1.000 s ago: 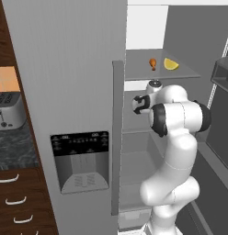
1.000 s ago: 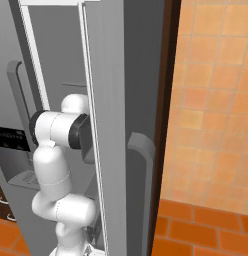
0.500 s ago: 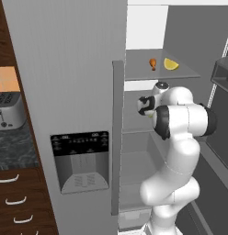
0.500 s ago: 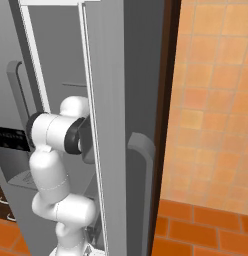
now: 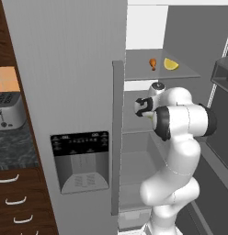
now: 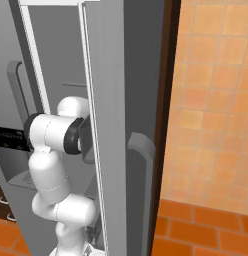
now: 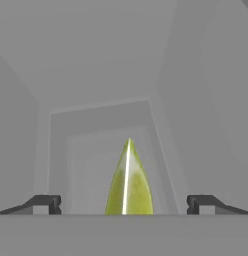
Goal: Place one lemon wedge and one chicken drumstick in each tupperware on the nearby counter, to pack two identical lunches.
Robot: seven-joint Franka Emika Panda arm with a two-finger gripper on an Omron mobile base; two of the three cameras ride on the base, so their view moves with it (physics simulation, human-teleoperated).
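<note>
In the hand view a pale yellow-green lemon wedge [image 7: 128, 180] lies between my gripper's [image 7: 124, 204] widely spread fingertips [image 7: 46, 204], which do not touch it. The gripper is open, pointing down at the wedge. From the left base view, the gripper [image 5: 142, 106] sits inside the open fridge below the upper shelf [image 5: 180, 75]. On that shelf lie a small orange-brown chicken drumstick [image 5: 152, 63] and another lemon wedge [image 5: 171, 64]. The tupperware is out of view.
The fridge's left door [image 5: 79, 92] with its dispenser panel stands close beside my hand. A silver toaster [image 5: 9, 111] sits on the dark counter [image 5: 14, 149] at far left, over wood drawers [image 5: 14, 202]. The open right door [image 6: 121, 125] hides my hand in the right base view.
The hand has dropped slightly and turned inside the fridge, and the elbow has swung right. The items on the upper shelf have not moved.
</note>
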